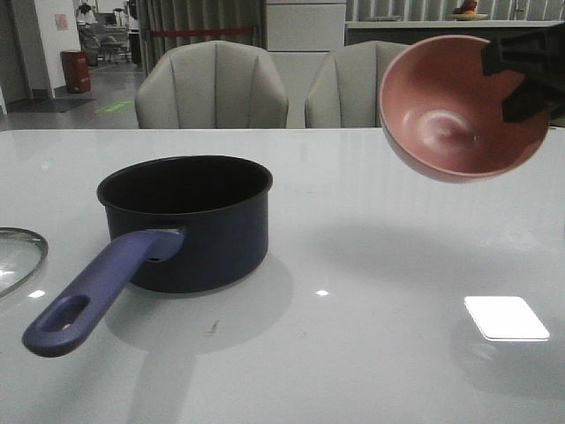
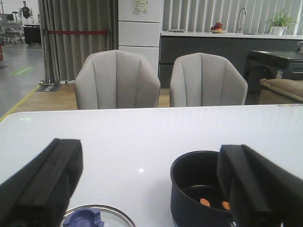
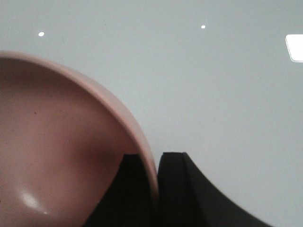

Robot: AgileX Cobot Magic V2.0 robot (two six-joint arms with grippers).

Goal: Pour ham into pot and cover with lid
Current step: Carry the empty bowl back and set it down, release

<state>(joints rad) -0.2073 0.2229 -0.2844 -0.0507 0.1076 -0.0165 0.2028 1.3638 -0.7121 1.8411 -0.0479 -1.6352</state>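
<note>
The dark navy pot [image 1: 190, 221] stands on the table left of centre, its purple-blue handle [image 1: 97, 296] pointing toward the front left. In the left wrist view two orange-pink ham chunks [image 2: 205, 202] lie on the pot's [image 2: 194, 189] bottom. The glass lid [image 1: 16, 256] lies flat at the table's left edge; its blue knob [image 2: 83, 220] shows between my left fingers. My left gripper [image 2: 151, 189] is open and empty above the lid. My right gripper [image 3: 152, 158] is shut on the rim of the pink bowl [image 1: 459, 110], held tilted and empty in the air at the upper right.
Two grey chairs [image 1: 212, 88] stand behind the white table [image 1: 371, 291]. Ceiling light glare [image 1: 505, 318] sits on the table at the front right.
</note>
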